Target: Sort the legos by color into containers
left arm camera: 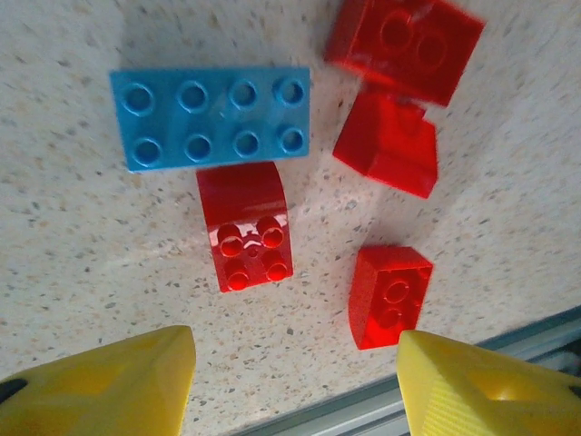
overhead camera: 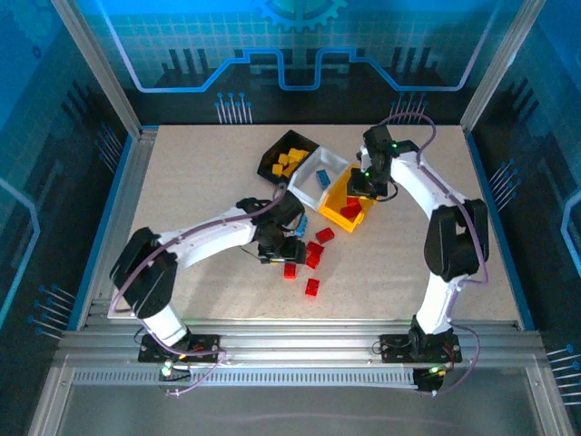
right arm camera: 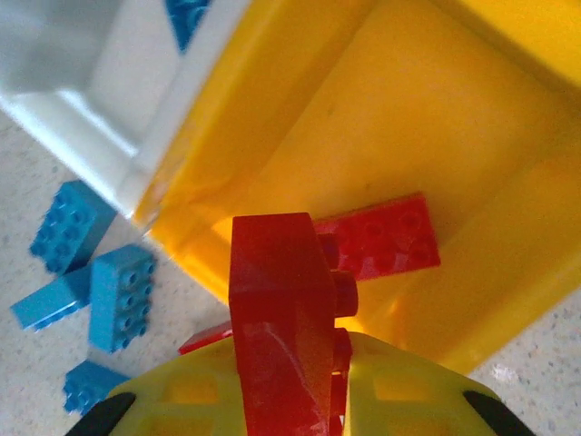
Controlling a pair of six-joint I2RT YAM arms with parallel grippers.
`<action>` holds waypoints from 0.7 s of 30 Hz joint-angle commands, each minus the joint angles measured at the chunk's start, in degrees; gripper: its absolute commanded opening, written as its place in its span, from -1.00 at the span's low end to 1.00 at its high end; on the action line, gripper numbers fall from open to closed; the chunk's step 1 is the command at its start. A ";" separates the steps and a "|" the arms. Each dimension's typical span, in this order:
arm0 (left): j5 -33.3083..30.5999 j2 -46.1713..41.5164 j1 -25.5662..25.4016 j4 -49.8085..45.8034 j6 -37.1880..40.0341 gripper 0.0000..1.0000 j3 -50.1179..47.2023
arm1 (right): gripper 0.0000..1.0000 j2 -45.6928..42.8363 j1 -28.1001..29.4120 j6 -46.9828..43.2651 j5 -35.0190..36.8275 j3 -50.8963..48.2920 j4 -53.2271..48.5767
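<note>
Clenched in the right end effector (right arm camera: 283, 386), one red brick (right arm camera: 277, 300) hangs over the yellow bin (right arm camera: 472, 118), where one flat red brick (right arm camera: 386, 238) lies on the bin's floor. Three bins stand joined in a row on the counter (overhead camera: 200, 182) — the black bin (overhead camera: 270, 165) holding several yellow bricks (overhead camera: 290, 160), the white bin (overhead camera: 334, 163) holding a lone blue brick (overhead camera: 322, 177), then the yellow one. Just outside the white bin, at least three loose blue bricks (right arm camera: 118, 295) lie on the counter. Over by the left arm, the left end effector (left arm camera: 292, 368) hovers released — fingers apart, gripping nothing — above four red bricks (left arm camera: 247, 232) and one eight-stud blue brick (left arm camera: 211, 118), all resting on the counter.
</note>
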 commanded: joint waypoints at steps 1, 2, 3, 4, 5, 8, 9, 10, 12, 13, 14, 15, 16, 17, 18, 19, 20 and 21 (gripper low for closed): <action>-2.76 3.25 -1.72 -2.45 1.27 0.19 2.12 | -0.51 2.84 -1.38 0.93 -1.39 2.68 -0.72; -3.04 4.38 -2.33 -2.45 1.40 0.16 2.54 | -0.50 3.31 -1.58 0.84 -1.54 2.92 -0.67; -3.38 5.46 -2.78 -2.60 1.53 0.15 3.04 | -0.48 3.71 -1.60 0.65 -1.69 3.07 -0.67; -3.61 6.26 -3.07 -2.74 1.60 0.14 3.53 | -0.46 3.91 -1.72 0.50 -1.82 3.26 -0.72; -3.91 7.24 -3.31 -3.18 1.67 0.13 3.97 | -0.43 3.86 -1.72 0.35 -1.98 3.24 -0.91; -4.97 9.41 -3.68 -4.00 2.20 0.09 5.11 | -0.31 2.80 -1.70 0.34 -2.77 2.31 -0.76; -5.38 9.92 -3.69 -4.35 2.41 0.09 5.30 | -0.26 2.05 -1.66 0.21 -3.03 1.87 -0.67; -5.71 10.39 -3.69 -4.56 2.65 0.09 5.46 | -0.21 1.34 -1.59 0.12 -3.23 1.48 -0.67; -6.43 11.33 -3.74 -5.29 3.29 0.09 5.72 | -0.17 -0.38 -1.63 -0.15 -3.40 0.51 -0.94; -6.70 11.71 -3.78 -5.64 3.58 0.08 5.83 | -0.14 -1.36 -1.62 -0.35 -3.37 0.06 -1.05; -7.14 12.05 -3.72 -6.16 3.81 0.09 5.99 | -0.11 -2.47 -1.68 -0.37 -3.41 -0.59 -1.20; -7.56 12.27 -3.74 -6.47 3.99 0.08 6.24 | -0.09 -3.85 -1.63 -0.37 -3.53 -1.40 -1.34; -7.92 12.37 -3.69 -6.81 4.16 0.08 6.27 | -0.07 -5.13 -1.63 -0.12 -3.86 -2.26 -1.30; -8.20 12.28 -3.70 -6.85 4.29 0.09 6.37 | -0.06 -6.65 -1.42 0.09 -4.25 -3.48 -1.29; -8.37 12.20 -3.75 -6.78 4.35 0.09 6.36 | -0.05 -8.29 -1.12 0.30 -4.55 -4.89 -1.28; -8.49 12.30 -3.74 -6.76 4.48 0.09 6.52 | -0.04 -9.64 -0.69 0.37 -4.55 -6.10 -1.36; -8.61 12.57 -3.70 -6.68 4.64 0.09 6.69 | -0.04 -11.32 -0.22 0.62 -4.64 -7.76 -1.44; -8.68 13.09 -3.71 -6.61 4.78 0.09 6.99 | -0.03 -12.87 0.40 0.80 -4.56 -9.43 -1.59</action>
